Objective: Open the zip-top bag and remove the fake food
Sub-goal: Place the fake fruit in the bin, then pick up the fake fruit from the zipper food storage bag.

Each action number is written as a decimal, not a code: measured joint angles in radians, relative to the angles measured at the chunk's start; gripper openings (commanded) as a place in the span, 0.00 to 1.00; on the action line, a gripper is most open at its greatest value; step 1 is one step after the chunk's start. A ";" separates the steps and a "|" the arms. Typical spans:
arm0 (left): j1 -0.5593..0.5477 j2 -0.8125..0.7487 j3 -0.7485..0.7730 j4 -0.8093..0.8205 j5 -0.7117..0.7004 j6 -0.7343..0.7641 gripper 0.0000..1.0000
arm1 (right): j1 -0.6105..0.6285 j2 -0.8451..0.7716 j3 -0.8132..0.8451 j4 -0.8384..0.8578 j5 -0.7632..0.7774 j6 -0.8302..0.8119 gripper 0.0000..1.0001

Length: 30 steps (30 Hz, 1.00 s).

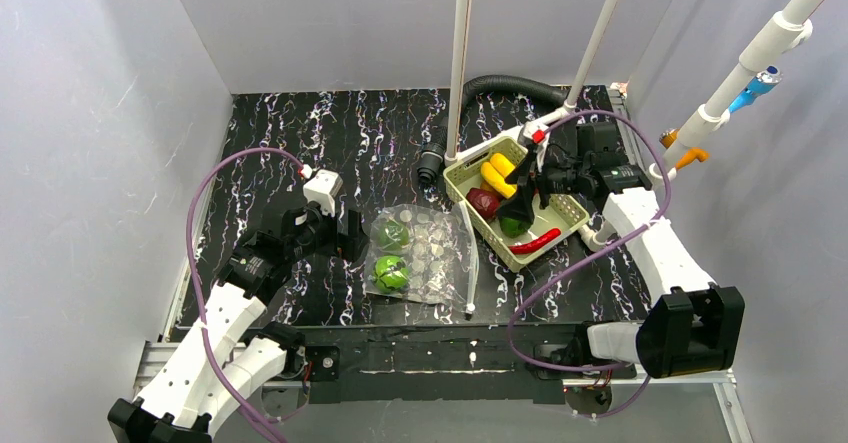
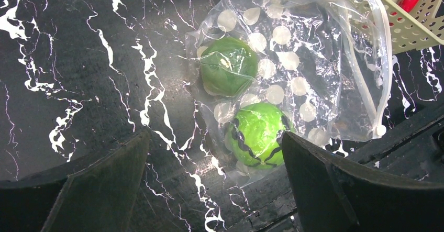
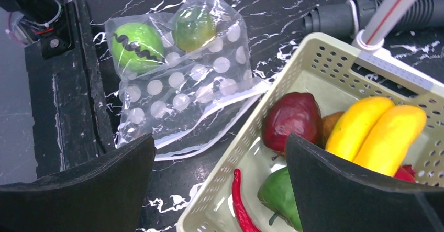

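the left fingers (image 1: 349, 233) are wide apart and hold nothing. they hang well up just beside the left side of the zip-top bag (image 2: 314, 75), not touching it as far as i can see. the right fingers (image 1: 522, 193) are wide apart too and empty, up over the pale basket (image 3: 293, 59). the bag lies flat on the dark counter (image 1: 300, 133), close to the near edge and about in the middle. the basket sits just past the bag, more to the right side. two bits of fake food are not out yet: a dark green ball (image 2: 229, 66) and a bright green ball (image 2: 259, 135) with a black squiggle, both inside the bag at its left end. in the basket lie a yellow banana (image 3: 366, 127), a dark red fruit (image 3: 292, 119), a red chili (image 3: 241, 200) and a green piece (image 3: 277, 195). so i think most of the job is done. the bag's mouth by the basket looks a bit open, but i cannot tell for sure.
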 measured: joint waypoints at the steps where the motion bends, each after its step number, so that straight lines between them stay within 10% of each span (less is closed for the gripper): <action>1: 0.001 0.000 0.000 0.001 0.000 0.000 0.98 | 0.005 -0.004 -0.005 0.000 -0.006 -0.009 0.98; 30: 0.040 0.011 -0.011 0.014 0.039 -0.030 0.98 | 0.272 -0.032 -0.180 -0.110 0.019 -0.367 0.98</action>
